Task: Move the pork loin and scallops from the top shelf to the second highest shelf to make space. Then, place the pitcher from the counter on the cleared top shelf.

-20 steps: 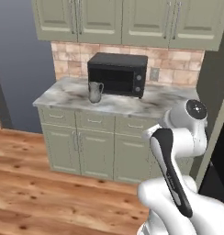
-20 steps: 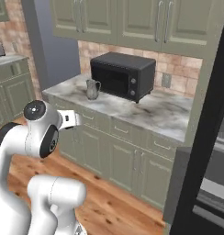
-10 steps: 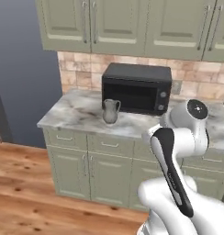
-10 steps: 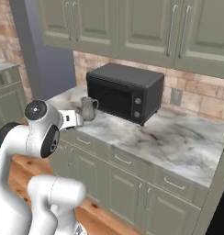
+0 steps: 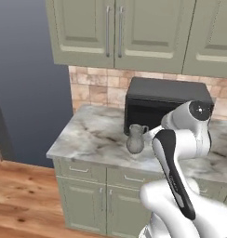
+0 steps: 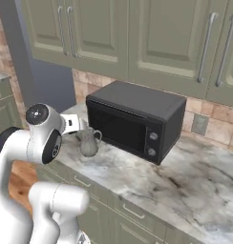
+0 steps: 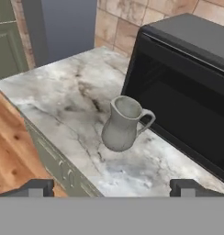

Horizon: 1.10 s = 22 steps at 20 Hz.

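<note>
Your pitcher stands untouched on the counter beside the microwave. The end effector, fingers apart and empty, hovers short of it; grasping and shelving remain

In your left base view the arm's white body covers the right part of the microwave and the counter beneath it. In the right base view the pitcher stands just right of the white hand. In the hand view the microwave runs off the right edge.
</note>
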Tool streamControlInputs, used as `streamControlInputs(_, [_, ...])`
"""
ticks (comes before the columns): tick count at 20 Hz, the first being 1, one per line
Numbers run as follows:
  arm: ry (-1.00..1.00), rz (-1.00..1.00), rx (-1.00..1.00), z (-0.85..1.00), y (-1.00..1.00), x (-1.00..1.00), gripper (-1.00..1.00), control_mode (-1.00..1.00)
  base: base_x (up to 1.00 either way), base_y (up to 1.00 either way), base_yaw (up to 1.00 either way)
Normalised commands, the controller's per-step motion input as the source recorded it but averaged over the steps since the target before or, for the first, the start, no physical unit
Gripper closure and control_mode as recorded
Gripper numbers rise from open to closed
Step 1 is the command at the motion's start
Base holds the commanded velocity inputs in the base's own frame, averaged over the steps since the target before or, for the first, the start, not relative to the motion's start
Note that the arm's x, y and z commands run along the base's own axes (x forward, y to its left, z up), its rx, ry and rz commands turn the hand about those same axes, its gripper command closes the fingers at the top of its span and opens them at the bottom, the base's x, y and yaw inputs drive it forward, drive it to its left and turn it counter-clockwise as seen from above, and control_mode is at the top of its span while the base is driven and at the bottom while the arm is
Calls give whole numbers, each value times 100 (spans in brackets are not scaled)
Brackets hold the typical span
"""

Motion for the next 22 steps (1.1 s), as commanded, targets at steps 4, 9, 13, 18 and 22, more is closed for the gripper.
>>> streamControlInputs(4, [0,0,0,-3,1,14,-100,-100,51,13,0])
streamControlInputs(9, [0,0,-1,-19,0,18,-100,-100,0,0,0])
streamControlInputs(13, [0,7,-8,-25,-16,7,-100,-100,0,0,0])
streamControlInputs(18, [0,21,-13,-18,-39,0,-100,-100,0,0,0])
streamControlInputs(22, [0,36,-4,-25,-65,3,-100,-100,0,0,0])
